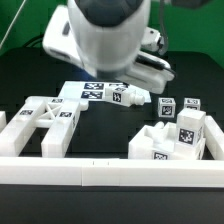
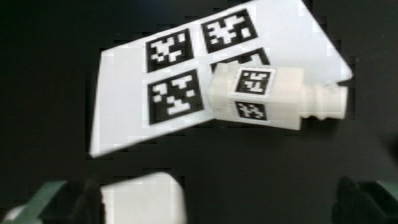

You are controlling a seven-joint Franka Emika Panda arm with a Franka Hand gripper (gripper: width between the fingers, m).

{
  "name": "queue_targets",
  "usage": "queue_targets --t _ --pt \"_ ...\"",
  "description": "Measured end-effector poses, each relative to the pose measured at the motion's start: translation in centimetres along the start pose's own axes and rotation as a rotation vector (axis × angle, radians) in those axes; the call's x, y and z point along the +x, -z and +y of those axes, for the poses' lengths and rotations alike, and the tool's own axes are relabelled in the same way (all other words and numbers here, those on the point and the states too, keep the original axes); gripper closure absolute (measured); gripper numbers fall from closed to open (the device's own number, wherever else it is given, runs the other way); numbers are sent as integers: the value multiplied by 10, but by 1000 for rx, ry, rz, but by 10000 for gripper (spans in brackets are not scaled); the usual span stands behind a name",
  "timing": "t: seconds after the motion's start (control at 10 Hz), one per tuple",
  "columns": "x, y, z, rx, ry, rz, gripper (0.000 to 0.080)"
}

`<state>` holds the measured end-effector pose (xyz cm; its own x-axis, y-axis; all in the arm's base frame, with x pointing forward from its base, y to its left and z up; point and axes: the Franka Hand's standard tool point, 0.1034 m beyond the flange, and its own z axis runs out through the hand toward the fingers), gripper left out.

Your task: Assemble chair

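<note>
In the wrist view my gripper (image 2: pixel 201 203) is open, its dark fingertips (image 2: pixel 36 205) far apart at the frame's edge. A white chair piece (image 2: pixel 143 198) sits between them, close to one finger and well apart from the other. Further off, a white cube-ended peg (image 2: pixel 267 95) with a tag lies on its side, partly on the marker board (image 2: pixel 178 65). In the exterior view the same peg (image 1: pixel 133 97) lies partly on the marker board (image 1: pixel 92 92). The arm's bulk (image 1: pixel 105 35) hides the fingers there. The X-braced frame (image 1: pixel 45 125) stands at the exterior view's left, the notched block (image 1: pixel 172 140) at its right.
Two small tagged cube pieces (image 1: pixel 167 107) (image 1: pixel 190 104) stand behind the notched block. A long plain white border rail (image 1: pixel 110 172) runs along the front. The table surface is black.
</note>
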<state>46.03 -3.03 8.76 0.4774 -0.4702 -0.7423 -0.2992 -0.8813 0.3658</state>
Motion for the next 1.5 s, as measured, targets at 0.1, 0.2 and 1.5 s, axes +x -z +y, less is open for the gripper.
queue_targets --t 0.1,0.2,1.5 --pt "-3 -14 6 19 -85 -20 150" --pt "-4 -25 12 47 -113 -31 150" --pt "-10 -57 28 335 -560 -28 150"
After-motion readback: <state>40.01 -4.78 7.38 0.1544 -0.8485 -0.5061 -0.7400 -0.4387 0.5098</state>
